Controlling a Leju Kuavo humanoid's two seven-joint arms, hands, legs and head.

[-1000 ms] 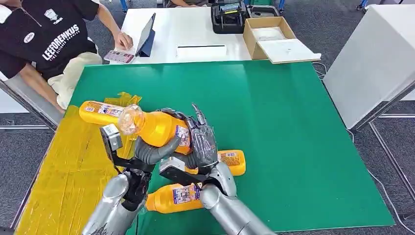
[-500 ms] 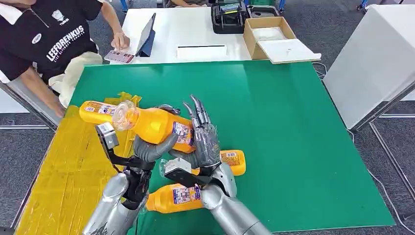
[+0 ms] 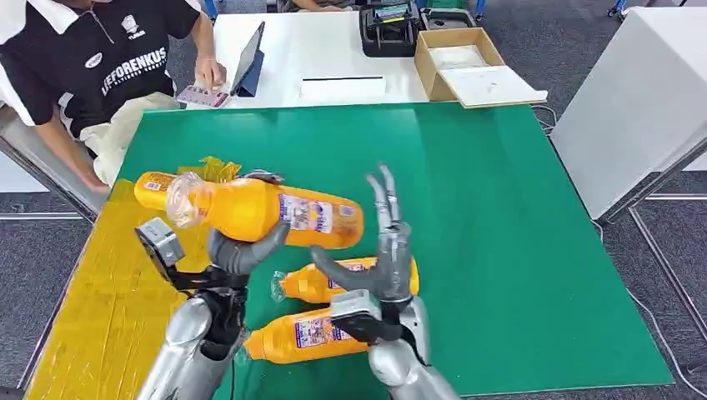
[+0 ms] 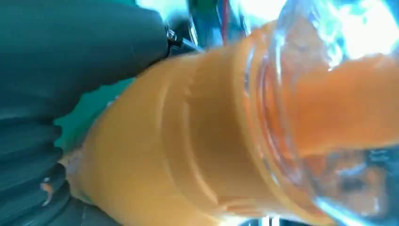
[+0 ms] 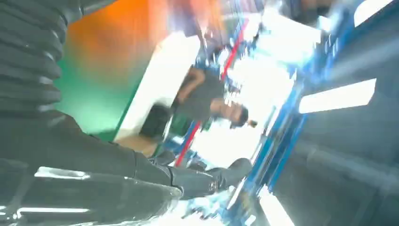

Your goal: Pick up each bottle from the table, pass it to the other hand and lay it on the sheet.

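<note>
Grey carpet floor (image 3: 584, 50). White desk (image 3: 333, 58) abuts the far edge of the green table (image 3: 500, 208); a white cabinet (image 3: 642, 100) stands just beside its right edge. Seated person (image 3: 92, 75) at the far-left corner.

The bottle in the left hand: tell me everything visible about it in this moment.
The held bottle is clear plastic filled with orange liquid, with a printed label band near its base and a clear, empty-looking neck end. It lies roughly level in the air above the green mat, neck toward the yellow sheet. The left hand grips it from below around the middle. The right hand stands beside its base with fingers spread, apart from it. The left wrist view shows its ribbed shoulder close up.
</note>
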